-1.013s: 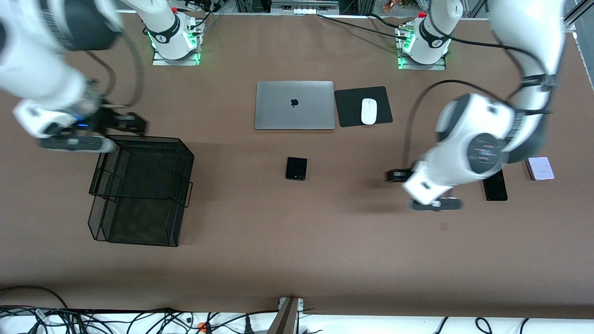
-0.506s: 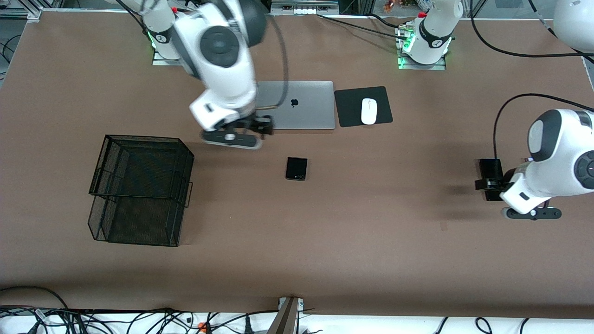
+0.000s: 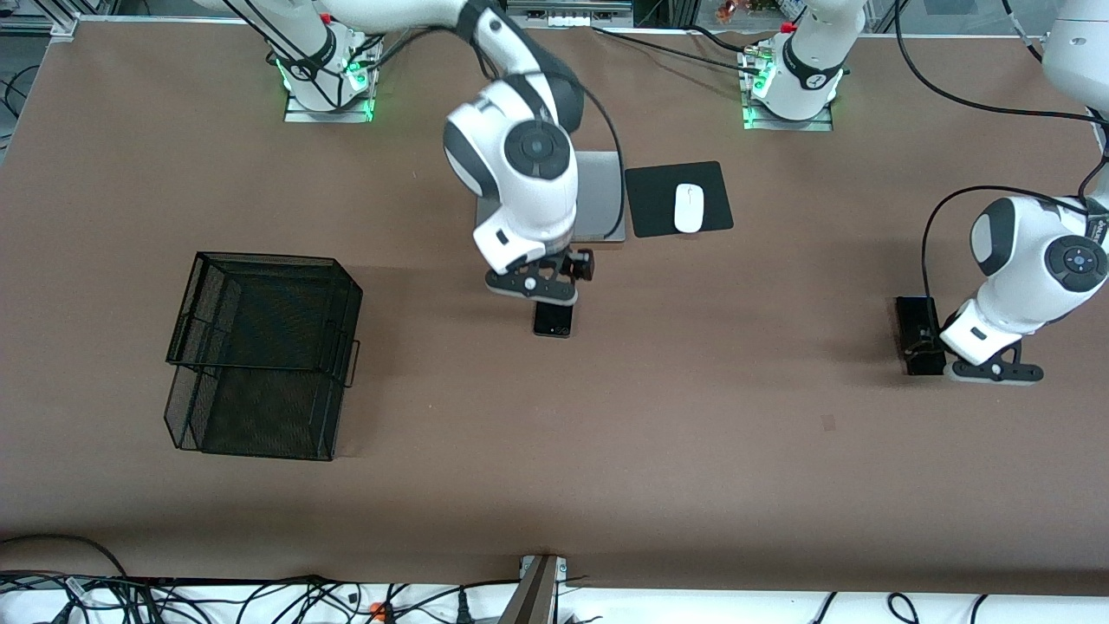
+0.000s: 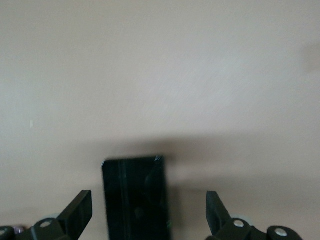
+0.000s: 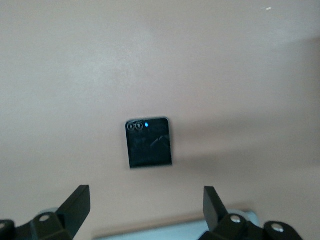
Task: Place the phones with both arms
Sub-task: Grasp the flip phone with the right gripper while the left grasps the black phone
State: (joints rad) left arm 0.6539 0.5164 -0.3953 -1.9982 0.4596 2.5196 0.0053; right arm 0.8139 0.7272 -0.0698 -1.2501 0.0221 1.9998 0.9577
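Note:
The small squarish black phone [image 3: 553,321] lies flat at mid-table. My right gripper [image 3: 563,276] hovers well above it on the laptop side, open and empty. In the right wrist view the phone [image 5: 148,142] lies ahead of the open gripper [image 5: 145,207]. The long slim black slab [image 3: 914,316] lies near the left arm's end. My left gripper [image 3: 931,345] is low over it, open. In the left wrist view the slab [image 4: 135,195] sits between the spread fingers [image 4: 75,215], closer to one, not touched. The lavender-white phone is hidden under the left arm.
A black wire basket [image 3: 260,347] stands toward the right arm's end. A silver laptop [image 3: 602,199], partly covered by the right arm, and a white mouse [image 3: 689,208] on a black pad [image 3: 650,199] lie farther from the front camera than the phones.
The right arm swung from over the basket to above the small black phone. The left arm moved toward its own end of the table, and its gripper came down over the slab.

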